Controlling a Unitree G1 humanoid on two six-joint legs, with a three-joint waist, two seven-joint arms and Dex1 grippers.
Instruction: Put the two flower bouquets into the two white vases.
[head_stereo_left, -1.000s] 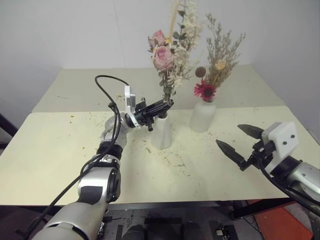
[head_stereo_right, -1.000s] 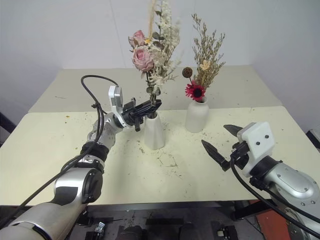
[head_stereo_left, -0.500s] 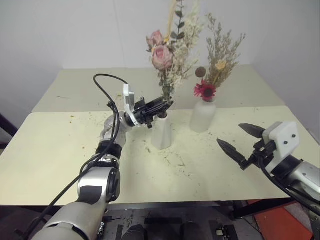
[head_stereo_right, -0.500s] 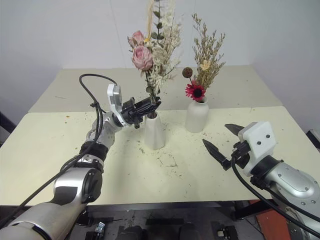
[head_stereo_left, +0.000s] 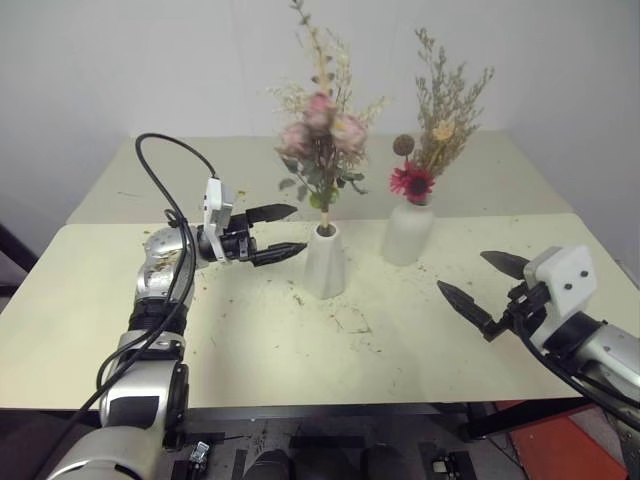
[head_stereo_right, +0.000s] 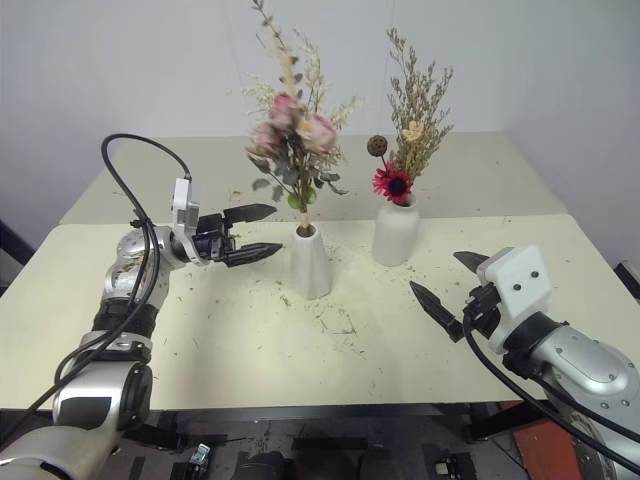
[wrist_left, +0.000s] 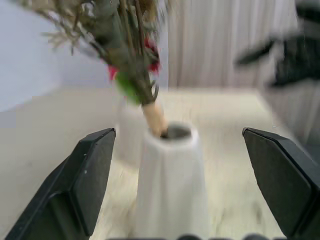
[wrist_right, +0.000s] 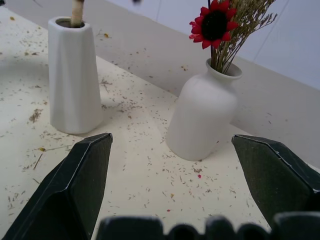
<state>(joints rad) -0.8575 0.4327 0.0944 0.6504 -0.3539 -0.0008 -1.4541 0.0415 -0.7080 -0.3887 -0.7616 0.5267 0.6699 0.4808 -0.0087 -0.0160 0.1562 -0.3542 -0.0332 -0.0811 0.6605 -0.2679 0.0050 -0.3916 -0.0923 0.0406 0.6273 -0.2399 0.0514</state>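
Two vases, two bouquets, two hands — all on or over one counter (head_stereo_left: 100, 300).

Cone vase (head_stereo_left: 323, 262): slim, tapered, matte white, standing upright near the counter's middle. The rose bouquet (head_stereo_left: 318, 150) stands in it, stems bundled into the narrow mouth; pale pink blooms, cream sprigs and a few green leaves spread well above the rim, one tall sprig rising highest.

Bottle vase (head_stereo_left: 406, 233): rounder, short neck, same matte white, just beside the cone vase on the robot's right and a little farther back. It holds the tan bouquet (head_stereo_left: 443, 105) — wispy dry sprigs, a small brown seed head, and a magenta-red daisy sitting low at the neck.

Left hand (head_stereo_left: 285, 230): two black pointed fingers spread wide apart, gripping nothing, pointing level toward the cone vase and stopping short of it. A black cable loops above its wrist. In the left wrist view the cone vase sits between the spread fingers, apart from both.

Right hand (head_stereo_left: 480, 283): fingers likewise spread wide and empty, over the counter's near right part, well apart from both vases. In the right wrist view only the bottle vase stands between its fingers, farther off.

Surface: pale cream, smooth, littered with fine dry plant crumbs, thickest around the vase bases. A second cream tabletop (head_stereo_left: 180, 170) adjoins behind. Plain white wall (head_stereo_left: 150, 60) at the back.
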